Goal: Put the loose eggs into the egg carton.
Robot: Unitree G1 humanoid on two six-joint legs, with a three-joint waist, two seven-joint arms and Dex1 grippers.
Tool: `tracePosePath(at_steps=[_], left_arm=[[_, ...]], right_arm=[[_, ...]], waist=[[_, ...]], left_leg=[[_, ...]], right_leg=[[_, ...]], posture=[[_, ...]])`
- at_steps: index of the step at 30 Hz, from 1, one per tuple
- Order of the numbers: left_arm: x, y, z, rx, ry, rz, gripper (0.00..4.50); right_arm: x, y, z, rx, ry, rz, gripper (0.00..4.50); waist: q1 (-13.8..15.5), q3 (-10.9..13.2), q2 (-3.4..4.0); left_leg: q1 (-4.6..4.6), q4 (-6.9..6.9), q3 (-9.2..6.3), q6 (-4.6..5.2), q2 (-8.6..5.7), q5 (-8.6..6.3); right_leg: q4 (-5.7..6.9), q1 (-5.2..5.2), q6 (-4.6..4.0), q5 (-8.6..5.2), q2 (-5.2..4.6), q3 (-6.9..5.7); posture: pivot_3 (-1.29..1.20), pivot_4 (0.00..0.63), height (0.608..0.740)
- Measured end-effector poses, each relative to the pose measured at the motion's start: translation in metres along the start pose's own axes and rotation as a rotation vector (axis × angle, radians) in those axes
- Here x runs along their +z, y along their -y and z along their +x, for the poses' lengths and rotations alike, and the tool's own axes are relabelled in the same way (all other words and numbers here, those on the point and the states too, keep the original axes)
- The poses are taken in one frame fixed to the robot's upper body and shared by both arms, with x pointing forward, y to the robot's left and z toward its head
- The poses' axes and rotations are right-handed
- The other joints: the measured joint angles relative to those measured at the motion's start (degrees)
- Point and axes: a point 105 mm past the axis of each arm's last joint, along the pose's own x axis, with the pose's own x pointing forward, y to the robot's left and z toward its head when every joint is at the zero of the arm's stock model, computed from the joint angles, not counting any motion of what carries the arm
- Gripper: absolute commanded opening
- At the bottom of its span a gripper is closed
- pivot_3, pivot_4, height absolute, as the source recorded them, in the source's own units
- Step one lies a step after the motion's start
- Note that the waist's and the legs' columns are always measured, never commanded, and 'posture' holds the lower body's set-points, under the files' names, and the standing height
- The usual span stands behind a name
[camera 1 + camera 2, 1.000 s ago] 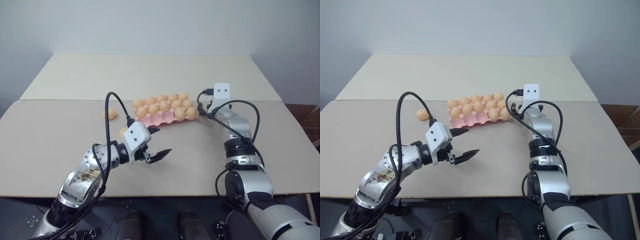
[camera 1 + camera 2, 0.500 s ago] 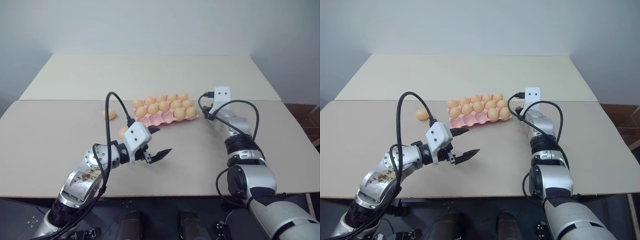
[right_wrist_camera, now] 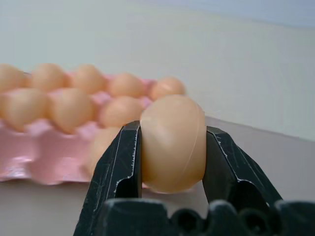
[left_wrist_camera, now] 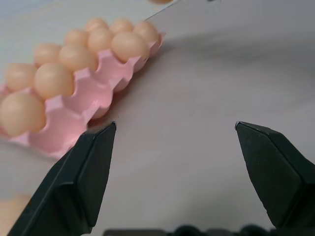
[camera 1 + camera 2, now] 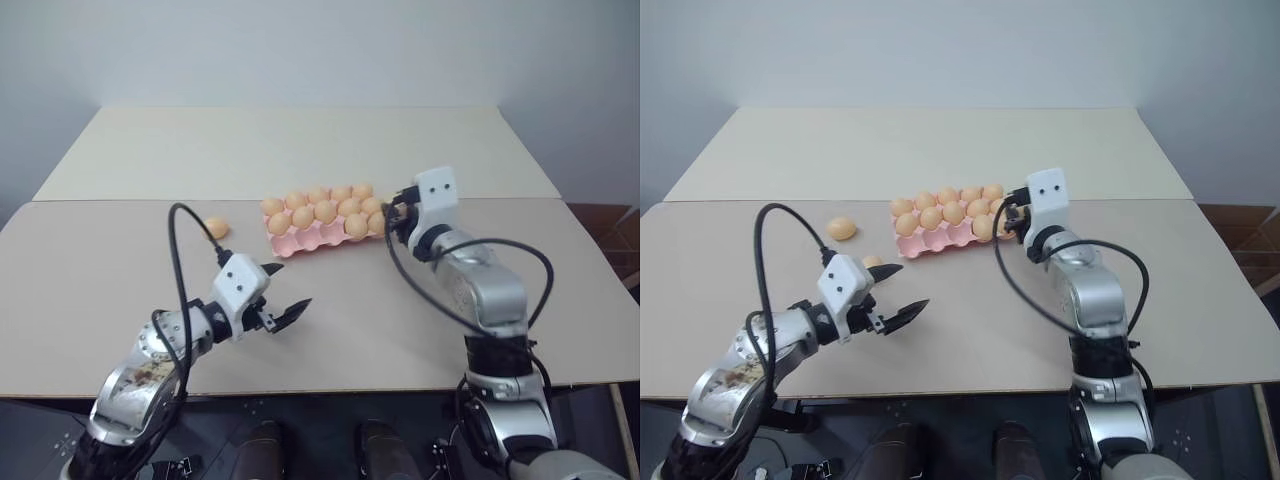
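Your egg carton [image 5: 322, 222] is a pink scalloped tray sitting mid-table near the seam between the two tabletops, most of its cups filled with smooth tan-orange eggs. One loose egg [image 3: 172, 143] is pinched between the right gripper [image 3: 172, 147] fingers, held just off the carton's right end. Another egg [image 5: 215, 228] lies left of the carton, and a third [image 5: 872, 262] peeks out behind the left gripper [image 5: 283, 294], mostly hidden by it. That left gripper hangs with jaws spread wide and empty over bare table [image 5: 400, 320]. Since a second ago, your right arm has closed on its egg and lifted it, and the left has drifted leftward.
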Motion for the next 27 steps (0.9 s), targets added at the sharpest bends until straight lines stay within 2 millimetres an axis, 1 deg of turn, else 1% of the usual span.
tracePosePath(at_steps=[2,5,7,11,16,19,22,24,25,27], left_arm=[[-0.003,-0.006,-0.005,0.04,-0.021,-0.006,4.19],[-0.007,-0.012,-0.01,0.083,-0.048,-0.005,4.19],[-0.008,-0.015,-0.011,0.104,-0.054,-0.007,4.19],[-0.006,-0.021,-0.012,0.141,-0.048,-0.006,4.19],[-0.006,-0.02,-0.011,0.142,-0.046,-0.009,4.19],[-0.005,-0.018,-0.01,0.138,-0.044,-0.01,4.19],[-0.006,-0.017,-0.009,0.134,-0.044,-0.011,4.19],[-0.005,-0.016,-0.008,0.131,-0.039,-0.011,4.19],[-0.004,-0.016,-0.007,0.13,-0.037,-0.011,4.19],[-0.003,-0.015,-0.006,0.128,-0.032,-0.011,4.19]], right_arm=[[0.004,-0.021,-0.005,0.072,0.015,-0.018,1.42],[0.0,-0.053,-0.001,0.165,0.005,-0.02,1.42],[-0.005,-0.066,0.004,0.197,-0.021,-0.022,1.42],[-0.015,-0.064,0.019,0.178,-0.065,-0.033,1.42],[-0.029,-0.059,0.036,0.131,-0.097,-0.082,1.42],[-0.037,-0.057,0.042,0.116,-0.114,-0.092,1.42],[-0.037,-0.056,0.046,0.119,-0.115,-0.101,1.42],[-0.037,-0.056,0.048,0.12,-0.109,-0.109,2.11],[-0.038,-0.055,0.049,0.118,-0.11,-0.108,2.32],[-0.042,-0.055,0.051,0.113,-0.117,-0.105,2.96]], waist=[[0.1,0.0,0.0],[0.1,0.0,0.0],[0.1,0.0,0.0],[0.4,0.0,-0.01],[0.2,0.0,-0.01],[0.2,0.0,-0.01],[0.2,0.0,-0.01],[0.2,0.0,-0.01],[0.2,0.0,-0.01],[0.2,0.0,-0.01]], left_leg=[[0.04,0.01,0.03,0.0,-0.01,0.0],[0.02,0.01,0.1,-0.01,0.0,0.03],[0.01,0.01,0.14,-0.01,-0.01,0.03],[-0.02,0.01,0.27,-0.02,-0.04,0.04],[-0.02,0.01,0.31,-0.03,-0.01,0.04],[-0.02,0.01,0.31,-0.03,-0.01,0.04],[-0.03,0.01,0.31,-0.03,-0.01,0.04],[-0.02,0.01,0.31,-0.03,-0.01,0.04],[-0.02,0.01,0.3,-0.03,-0.01,0.04],[-0.02,0.01,0.31,-0.03,-0.01,0.04]], right_leg=[[-0.05,0.05,0.0,0.02,0.0,0.0],[-0.05,0.0,-0.02,0.04,0.03,-0.01],[-0.06,0.01,-0.02,0.04,0.03,-0.02],[-0.1,0.02,-0.02,0.04,-0.01,-0.05],[-0.08,-0.02,-0.03,0.05,0.02,-0.05],[-0.08,-0.01,-0.04,0.05,0.01,-0.04],[-0.08,-0.02,-0.04,0.05,0.01,-0.04],[-0.08,-0.01,-0.04,0.05,0.02,-0.04],[-0.08,-0.01,-0.04,0.05,0.02,-0.04],[-0.08,-0.01,-0.04,0.06,0.01,-0.04]], posture=[[0.0,0.15,0.74],[0.0,0.15,0.74],[0.0,0.15,0.74],[0.0,0.15,0.74],[0.0,0.15,0.74],[0.0,0.15,0.74],[0.0,0.15,0.74],[0.0,0.15,0.74],[0.0,0.15,0.74],[0.0,0.15,0.74]])
